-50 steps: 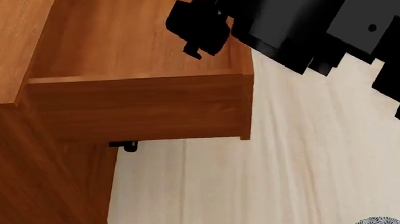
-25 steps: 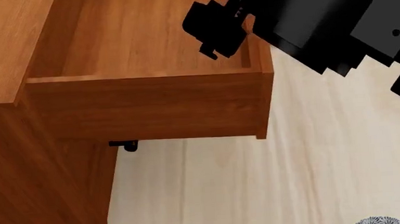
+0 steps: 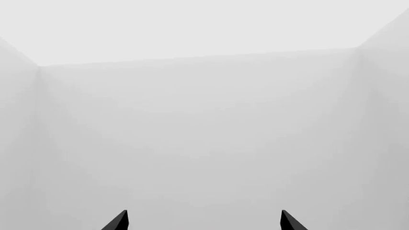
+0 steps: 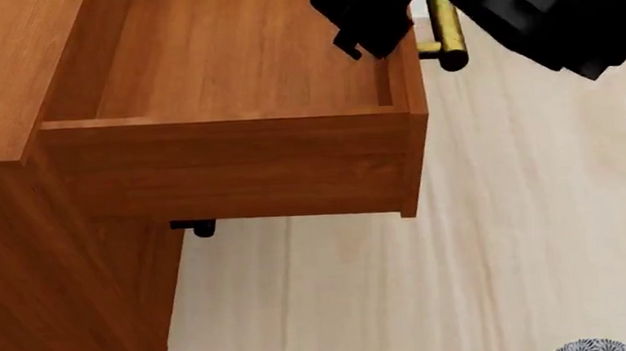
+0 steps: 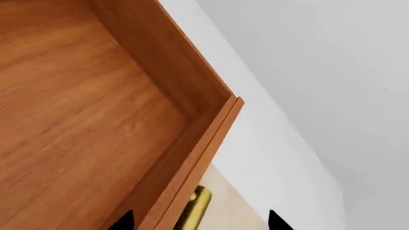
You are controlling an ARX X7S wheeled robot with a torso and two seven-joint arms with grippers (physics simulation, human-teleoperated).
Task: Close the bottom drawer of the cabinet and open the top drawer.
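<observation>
Judged to be on the second step: pulling out the reddish-brown wooden top drawer [image 4: 236, 160], with its bare floor open to view and its front well clear of the small reddish-brown three-drawer cabinet [image 4: 69, 280] at the left edge of the pale wood-grain surface [image 4: 511, 212]. Cannot see the bottom drawer, hidden under the extended one; nothing juts out below, so probably shut already.

Black right gripper [image 4: 369, 25] above the drawer's front corner, tips spread apart on either side of the front board and the brass bar handle [image 4: 443, 29], clamped on nothing. Black left gripper [image 3: 203, 221] spread wide too, facing only blank grey wall.

Next, likely: either draw a little further by the handle, or lift clear without knocking the front board.

Also about: a small dark part [image 4: 193, 228] under the drawer, unidentifiable, and a patterned grey object [image 4: 590, 346] at the surface's near edge, well away.
</observation>
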